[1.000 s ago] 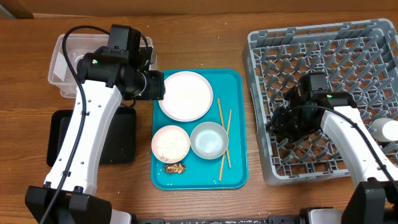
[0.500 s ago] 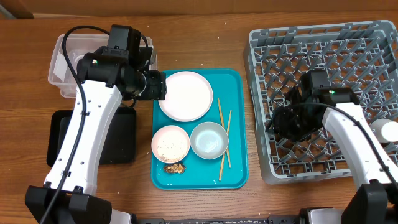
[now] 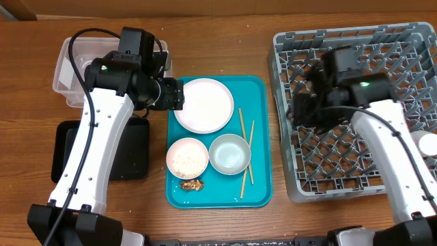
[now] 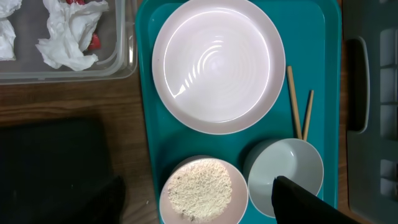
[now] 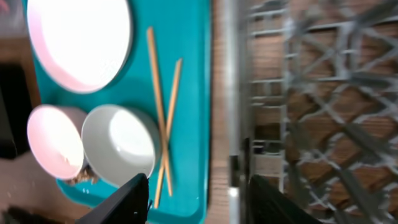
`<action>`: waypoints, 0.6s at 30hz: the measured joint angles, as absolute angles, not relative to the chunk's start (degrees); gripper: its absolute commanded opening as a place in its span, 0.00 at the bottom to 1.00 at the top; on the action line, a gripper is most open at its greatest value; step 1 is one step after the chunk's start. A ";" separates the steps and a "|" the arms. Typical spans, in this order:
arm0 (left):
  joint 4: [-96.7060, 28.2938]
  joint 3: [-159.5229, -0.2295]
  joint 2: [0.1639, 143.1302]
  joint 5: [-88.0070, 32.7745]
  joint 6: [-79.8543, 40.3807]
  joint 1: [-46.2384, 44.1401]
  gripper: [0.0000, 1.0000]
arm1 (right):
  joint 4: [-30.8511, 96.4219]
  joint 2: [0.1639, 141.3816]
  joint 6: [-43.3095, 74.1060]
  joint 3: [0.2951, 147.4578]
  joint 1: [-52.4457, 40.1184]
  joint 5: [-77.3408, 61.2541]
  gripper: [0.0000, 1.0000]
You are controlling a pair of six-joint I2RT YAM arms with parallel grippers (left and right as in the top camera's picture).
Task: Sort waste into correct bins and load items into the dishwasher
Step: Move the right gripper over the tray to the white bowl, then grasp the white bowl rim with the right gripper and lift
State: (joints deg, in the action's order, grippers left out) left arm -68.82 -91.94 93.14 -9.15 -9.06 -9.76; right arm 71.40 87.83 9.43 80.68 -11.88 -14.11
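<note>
Two arms poised, one at each side of the teal tray (image 3: 263,89).
My right gripper (image 5: 199,208) hangs with fingers spread and empty over the dish rack's (image 3: 410,48) left rim, the chopsticks (image 5: 163,118) just beyond. The right wrist view is blurred, so I might clip that rim or nudge the grey-blue bowl (image 3: 229,153). My left gripper (image 3: 172,94) hovers beside the white plate (image 3: 203,104). One finger merges with dark background, but the gripper is open.

right arm, with its tool (image 3: 300,109), has moved up over the left part of the dish rack (image 3: 410,41).
</note>
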 measured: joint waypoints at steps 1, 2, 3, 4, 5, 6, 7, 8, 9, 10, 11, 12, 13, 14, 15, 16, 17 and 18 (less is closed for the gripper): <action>-68.82 -91.94 93.14 -9.15 -9.06 -9.76 0.77 | 71.40 88.29 9.39 80.68 -13.32 -14.06 0.53; -68.82 -91.94 93.14 -9.15 -9.06 -9.76 0.77 | 71.37 88.97 9.37 80.66 -15.16 -14.00 0.53; -68.82 -91.94 93.14 -9.15 -9.06 -9.76 0.77 | 71.35 89.52 9.37 80.66 -16.43 -13.93 0.53; -68.82 -91.94 93.14 -9.15 -9.06 -9.76 0.77 | 71.26 90.28 9.39 80.58 -18.13 -13.96 0.53; -68.82 -91.94 93.14 -9.15 -9.06 -9.76 0.77 | 71.16 91.09 9.37 80.42 -19.84 -13.96 0.53; -68.82 -91.94 93.14 -9.15 -9.06 -9.76 0.77 | 71.09 91.94 9.39 80.20 -21.37 -13.93 0.53; -68.82 -91.94 93.14 -9.15 -9.06 -9.76 0.77 | 71.05 92.79 9.39 79.96 -22.79 -13.93 0.52; -68.82 -91.94 93.14 -9.15 -9.06 -9.76 0.77 | 70.70 93.71 9.67 79.64 -24.12 -13.91 0.53; -68.82 -91.94 93.14 -9.15 -9.06 -9.76 0.77 | 70.24 94.63 10.09 79.24 -25.30 -13.74 0.52; -68.82 -91.94 93.14 -9.15 -9.06 -9.76 0.77 | 69.76 95.46 10.50 78.87 -26.17 -13.52 0.52; -68.82 -91.94 93.14 -9.15 -9.06 -9.76 0.77 | 69.12 96.57 10.92 78.28 -27.09 -13.30 0.52; -68.82 -91.94 93.14 -9.15 -9.06 -9.76 0.78 | 68.71 97.65 11.14 77.78 -27.79 -13.08 0.52; -68.82 -91.94 93.14 -9.15 -9.06 -9.76 0.78 | 68.34 98.67 11.33 77.36 -28.29 -12.97 0.52; -68.82 -91.94 93.14 -9.15 -9.06 -9.76 0.78 | 68.07 99.77 11.64 77.08 -28.75 -12.95 0.52; -68.82 -91.94 93.14 -9.15 -9.06 -9.76 0.78 | 67.75 100.99 11.79 76.82 -29.26 -12.80 0.49; -68.82 -91.94 93.14 -9.15 -9.06 -9.76 0.78 | 67.20 102.17 11.94 76.55 -29.69 -12.67 0.47; -68.82 -91.94 93.14 -9.15 -9.06 -9.76 0.78 | 66.81 103.00 12.16 76.42 -29.98 -12.60 0.45; -68.82 -91.94 93.14 -9.15 -9.06 -9.76 0.78 | 66.43 103.88 12.25 76.34 -30.35 -12.58 0.44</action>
State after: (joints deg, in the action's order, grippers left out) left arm -68.82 -91.94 93.14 -9.15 -9.06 -9.76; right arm 66.43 103.88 12.25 76.34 -30.35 -12.58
